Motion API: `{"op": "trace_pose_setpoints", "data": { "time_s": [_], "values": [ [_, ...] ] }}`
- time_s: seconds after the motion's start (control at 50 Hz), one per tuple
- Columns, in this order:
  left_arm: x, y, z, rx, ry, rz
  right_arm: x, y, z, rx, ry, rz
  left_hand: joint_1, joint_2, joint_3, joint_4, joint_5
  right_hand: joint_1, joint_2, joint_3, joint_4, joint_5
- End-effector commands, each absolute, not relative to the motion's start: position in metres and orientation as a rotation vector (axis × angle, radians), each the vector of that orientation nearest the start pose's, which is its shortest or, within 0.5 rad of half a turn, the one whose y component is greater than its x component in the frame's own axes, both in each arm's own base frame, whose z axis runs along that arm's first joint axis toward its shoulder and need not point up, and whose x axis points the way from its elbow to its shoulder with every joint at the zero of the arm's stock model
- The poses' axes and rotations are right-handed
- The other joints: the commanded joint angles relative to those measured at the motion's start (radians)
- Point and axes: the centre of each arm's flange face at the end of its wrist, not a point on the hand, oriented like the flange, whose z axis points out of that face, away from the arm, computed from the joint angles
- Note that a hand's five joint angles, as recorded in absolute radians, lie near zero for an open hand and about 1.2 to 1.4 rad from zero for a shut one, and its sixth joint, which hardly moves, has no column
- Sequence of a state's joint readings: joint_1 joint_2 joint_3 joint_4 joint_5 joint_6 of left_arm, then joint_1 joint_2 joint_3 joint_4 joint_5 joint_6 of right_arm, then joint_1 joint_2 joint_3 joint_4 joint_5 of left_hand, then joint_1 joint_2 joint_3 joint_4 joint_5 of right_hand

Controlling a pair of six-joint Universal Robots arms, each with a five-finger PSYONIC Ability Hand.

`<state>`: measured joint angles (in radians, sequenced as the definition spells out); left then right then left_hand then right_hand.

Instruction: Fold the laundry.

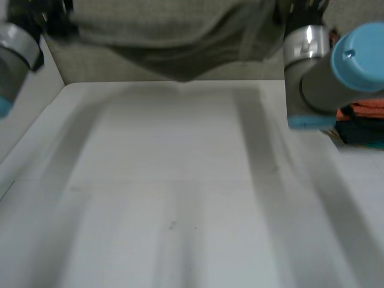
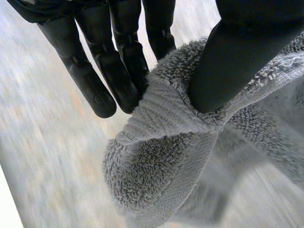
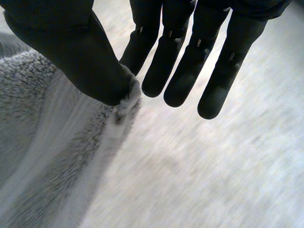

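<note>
The grey towel (image 1: 180,36) hangs above the tabletop's (image 1: 180,204) far side, the left hand (image 2: 228,61) pinching a corner between thumb and fingers (image 2: 118,76), the right hand (image 3: 76,52) pinching its edge likewise; seemingly the spreading step, so next lower it flat.
</note>
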<state>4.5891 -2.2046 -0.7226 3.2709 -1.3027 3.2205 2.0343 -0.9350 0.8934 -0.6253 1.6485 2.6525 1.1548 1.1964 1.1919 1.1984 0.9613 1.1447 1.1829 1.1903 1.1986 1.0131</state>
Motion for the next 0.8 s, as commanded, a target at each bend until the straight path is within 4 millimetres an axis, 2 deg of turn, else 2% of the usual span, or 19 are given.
{"op": "trace_pose_setpoints", "data": {
  "time_s": [0.02, 0.06, 0.08, 0.12, 0.16, 0.18, 0.22, 0.24, 0.26, 0.32, 0.38, 0.48, 0.54, 0.58, 0.7, 0.8],
  "values": [
    [-0.205, -0.436, 0.234, 0.736, 2.222, -2.296, 0.318, -0.354, 0.238, -0.841, 1.807, -2.439, 0.241, 0.2, 0.204, 0.198, 0.26, 0.252, 0.213, 0.206, 0.198, 0.209],
    [-0.205, -0.433, 0.21, 0.783, 2.28, -2.207, 0.315, -0.346, 0.215, -0.898, 1.882, -2.341, 0.241, 0.2, 0.204, 0.198, 0.26, 0.252, 0.213, 0.206, 0.198, 0.209],
    [-0.205, -0.43, 0.189, 0.839, 2.318, -2.127, 0.313, -0.339, 0.196, -0.949, 1.937, -2.263, 0.23, 0.189, 0.193, 0.187, 0.249, 0.252, 0.213, 0.206, 0.198, 0.209],
    [-0.204, -0.426, 0.17, 0.89, 2.343, -2.057, 0.311, -0.332, 0.177, -1.001, 1.978, -2.197, 0.137, 0.095, 0.099, 0.093, 0.156, 0.252, 0.213, 0.206, 0.198, 0.209],
    [-0.203, -0.421, 0.15, 0.959, 2.358, -1.963, 0.308, -0.324, 0.154, -1.076, 2.026, -2.126, -0.056, -0.098, -0.093, -0.1, -0.037, 0.252, 0.213, 0.206, 0.198, 0.209],
    [-0.203, -0.42, 0.146, 0.982, 2.357, -1.937, 0.308, -0.322, 0.149, -1.1, 2.038, -2.109, -0.159, -0.201, -0.196, -0.203, -0.14, 0.252, 0.213, 0.206, 0.198, 0.209],
    [-0.203, -0.418, 0.14, 1.022, 2.352, -1.891, 0.306, -0.318, 0.14, -1.146, 2.056, -2.088, -0.406, -0.447, -0.443, -0.449, -0.387, 0.252, 0.213, 0.206, 0.198, 0.209],
    [-0.202, -0.416, 0.138, 1.052, 2.344, -1.848, 0.306, -0.316, 0.135, -1.18, 2.065, -2.081, -0.625, -0.667, -0.662, -0.669, -0.606, 0.252, 0.213, 0.206, 0.198, 0.209],
    [-0.202, -0.415, 0.138, 1.064, 2.342, -1.83, 0.306, -0.316, 0.134, -1.193, 2.066, -2.081, -0.714, -0.756, -0.752, -0.758, -0.695, 0.252, 0.213, 0.206, 0.198, 0.209],
    [-0.2, -0.411, 0.148, 1.092, 2.31, -1.789, 0.304, -0.316, 0.136, -1.217, 2.072, -2.095, -0.923, -0.965, -0.96, -0.967, -0.904, 0.252, 0.213, 0.206, 0.198, 0.209],
    [-0.198, -0.409, 0.161, 1.086, 2.279, -1.788, 0.303, -0.316, 0.138, -1.213, 2.074, -2.097, -0.971, -1.012, -1.008, -1.014, -0.952, 0.252, 0.213, 0.206, 0.198, 0.209],
    [-0.185, -0.396, 0.185, 1.025, 2.284, -1.803, 0.301, -0.316, 0.148, -1.16, 2.076, -2.118, -0.95, -0.992, -0.987, -0.994, -0.931, 0.252, 0.213, 0.206, 0.198, 0.209],
    [-0.178, -0.384, 0.191, 1.013, 2.303, -1.789, 0.299, -0.318, 0.155, -1.134, 2.073, -2.137, -0.915, -0.957, -0.952, -0.959, -0.896, 0.252, 0.213, 0.206, 0.198, 0.209],
    [-0.176, -0.377, 0.192, 1.009, 2.323, -1.774, 0.296, -0.321, 0.16, -1.109, 2.079, -2.151, -0.795, -0.837, -0.832, -0.839, -0.776, 0.252, 0.213, 0.206, 0.198, 0.209],
    [-0.173, -0.349, 0.176, 1.023, 2.451, -1.644, 0.292, -0.324, 0.168, -1.074, 2.085, -2.158, -0.214, -0.256, -0.251, -0.258, -0.195, 0.252, 0.213, 0.206, 0.198, 0.209],
    [-0.174, -0.339, 0.159, 1.04, 2.544, -1.543, 0.292, -0.323, 0.169, -1.074, 2.088, -2.154, -0.084, -0.126, -0.121, -0.128, -0.065, 0.252, 0.213, 0.206, 0.198, 0.209]
  ]
}}
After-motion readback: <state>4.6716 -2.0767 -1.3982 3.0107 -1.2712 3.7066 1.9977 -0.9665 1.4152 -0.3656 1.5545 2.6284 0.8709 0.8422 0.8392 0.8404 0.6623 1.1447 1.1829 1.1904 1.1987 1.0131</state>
